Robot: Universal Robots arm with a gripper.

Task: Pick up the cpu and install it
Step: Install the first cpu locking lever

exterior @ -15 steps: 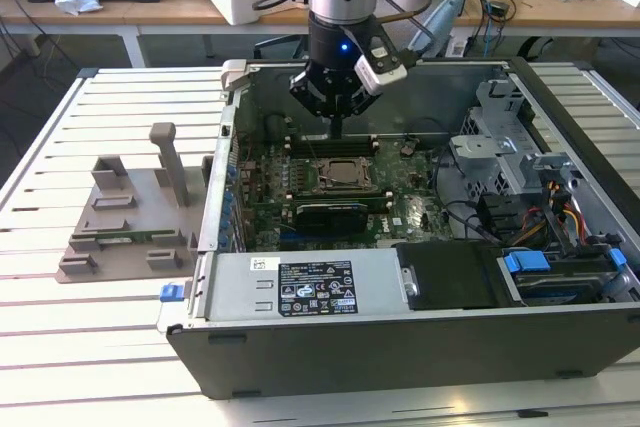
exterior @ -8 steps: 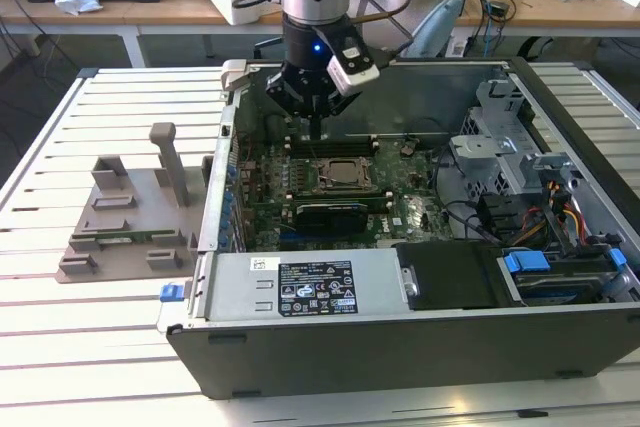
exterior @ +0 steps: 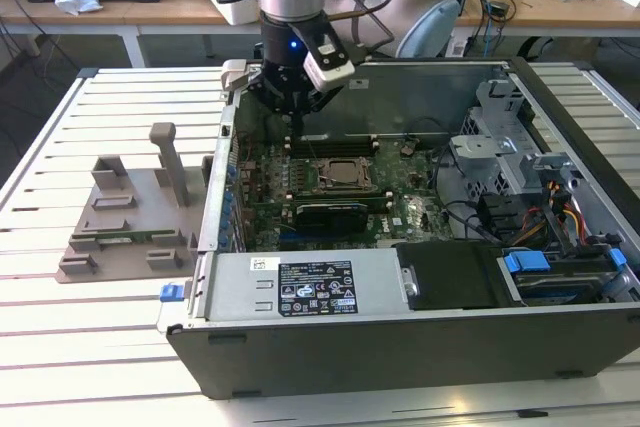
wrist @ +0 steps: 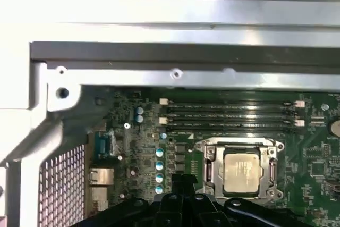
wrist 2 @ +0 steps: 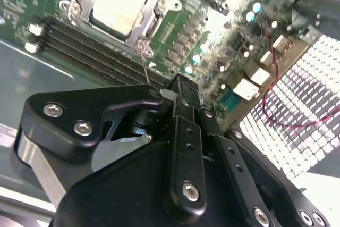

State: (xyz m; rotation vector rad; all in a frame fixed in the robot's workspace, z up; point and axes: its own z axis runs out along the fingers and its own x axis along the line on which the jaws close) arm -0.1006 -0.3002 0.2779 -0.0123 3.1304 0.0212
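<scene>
Gripper [wrist 2: 180,86] hangs above the motherboard [wrist: 133,147] just beside the socket, jaws drawn together to a narrow tip, holding nothing. Cpu [wrist: 241,169] already sits flat in the socket frame, so it looks placed. Beyond the socket run 4 memory slots [wrist: 231,118], then the case wall [wrist: 186,57].

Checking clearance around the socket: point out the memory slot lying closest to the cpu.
The slot running right along the socket frame beside the cpu; the other slots lie beyond it, toward the case wall.
</scene>
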